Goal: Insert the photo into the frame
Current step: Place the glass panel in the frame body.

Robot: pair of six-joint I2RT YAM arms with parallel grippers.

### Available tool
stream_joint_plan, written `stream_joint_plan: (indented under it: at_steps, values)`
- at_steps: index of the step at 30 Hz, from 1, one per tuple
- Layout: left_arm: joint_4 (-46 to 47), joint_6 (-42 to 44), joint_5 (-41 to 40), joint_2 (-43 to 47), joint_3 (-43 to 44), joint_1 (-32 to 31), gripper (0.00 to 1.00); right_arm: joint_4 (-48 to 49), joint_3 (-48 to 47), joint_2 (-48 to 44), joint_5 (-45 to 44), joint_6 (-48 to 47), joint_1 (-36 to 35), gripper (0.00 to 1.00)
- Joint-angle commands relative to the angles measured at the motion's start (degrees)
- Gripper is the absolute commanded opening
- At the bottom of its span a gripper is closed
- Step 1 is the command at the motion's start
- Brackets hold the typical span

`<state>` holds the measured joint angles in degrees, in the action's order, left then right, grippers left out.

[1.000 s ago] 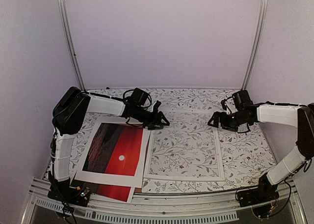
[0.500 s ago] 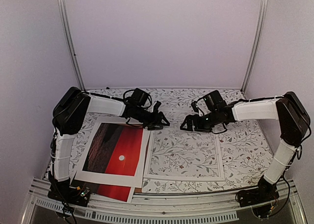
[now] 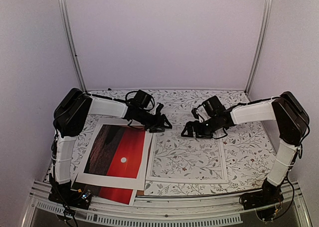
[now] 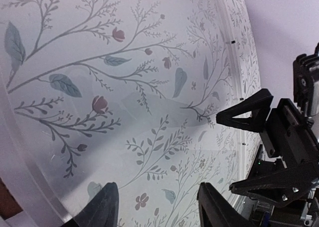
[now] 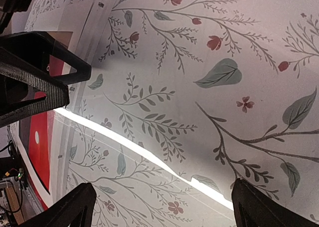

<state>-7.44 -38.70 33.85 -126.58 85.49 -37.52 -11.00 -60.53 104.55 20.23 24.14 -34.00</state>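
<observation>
Evidently: photo (image 3: 119,150) outside frame (image 3: 187,180), left of left gripper (image 3: 166,125) | left gripper part-open, right gripper (image 3: 187,129) wide, both empty | insertion undone

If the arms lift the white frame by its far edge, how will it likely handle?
The frame probably stays stiff, not floppy: its thin white edges run straight. Its clear pane, floral table showing through, looks smooth, so likely slippery and fragile. Lying flat, it may slide before an edge lifts.

The rectangular red-sunset paper print (image 3: 122,152) lies left on the floral-cloth table (image 3: 249,147), under the flat white window mat (image 3: 110,179); the thin white rectangular picture frame (image 3: 187,179) lies just right of both.
</observation>
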Motion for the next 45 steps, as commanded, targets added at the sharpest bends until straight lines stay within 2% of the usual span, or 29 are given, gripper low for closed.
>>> stream_joint_plan:
  at_steps: [1, 25, 45]
  values:
    - [-1.8, 2.1, -1.6, 0.7, 0.8, -0.7, 0.57, 0.8, 0.7, 1.4, -0.7, 0.2, -0.1, 0.99]
    - [-4.8, 4.7, -6.8, 3.6, -2.0, -1.3, 0.58, -1.6, 0.1, 0.8, -2.5, -1.0, -0.1, 0.99]
    - [-10.0, 8.0, -15.1, 6.7, -1.2, -1.2, 0.58, -2.3, -0.4, 0.9, -2.6, -1.3, -0.1, 0.99]
